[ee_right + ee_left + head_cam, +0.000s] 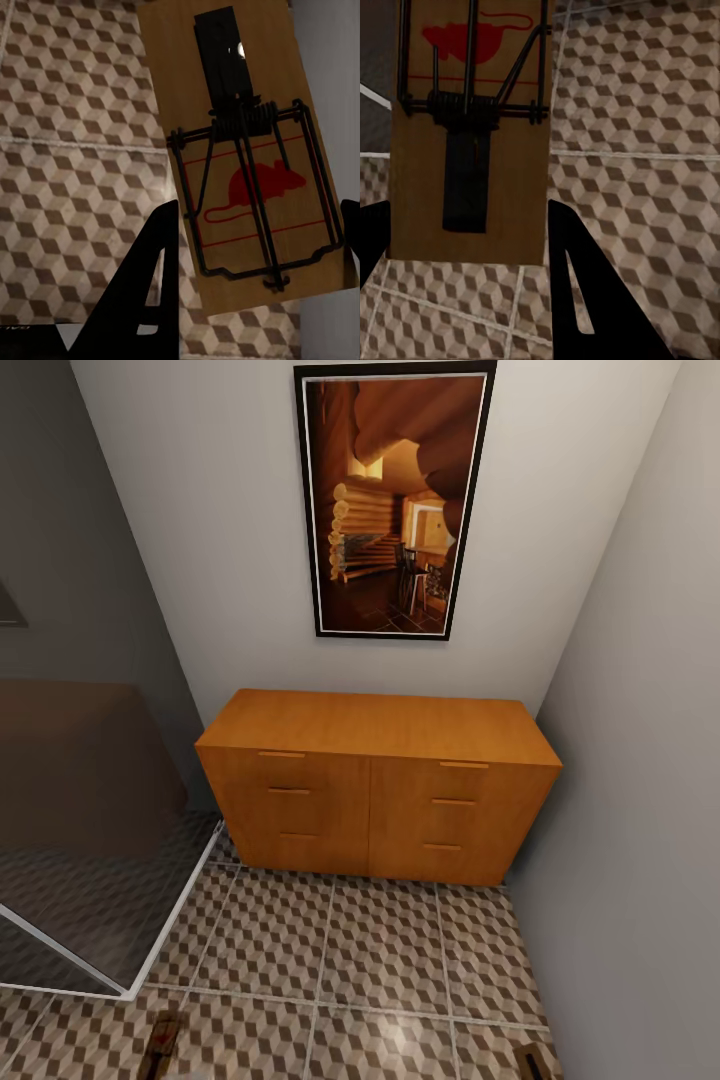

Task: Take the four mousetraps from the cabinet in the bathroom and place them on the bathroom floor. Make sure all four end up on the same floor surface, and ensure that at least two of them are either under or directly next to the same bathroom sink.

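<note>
The orange-brown cabinet (378,785) stands against the far wall under a framed picture (392,500), its fronts shut, on the patterned bathroom floor (330,950). A glass shower screen (95,880) lies to the left. At the near edge of the head view two mousetraps show: one at the left (160,1046), one at the right (535,1062). In the left wrist view the left tool (469,247) pinches a mousetrap (469,150) between its dark fingers (577,300) above the tiles. The right tool (259,247) likewise pinches a mousetrap (247,150) with a red mouse print.
</note>
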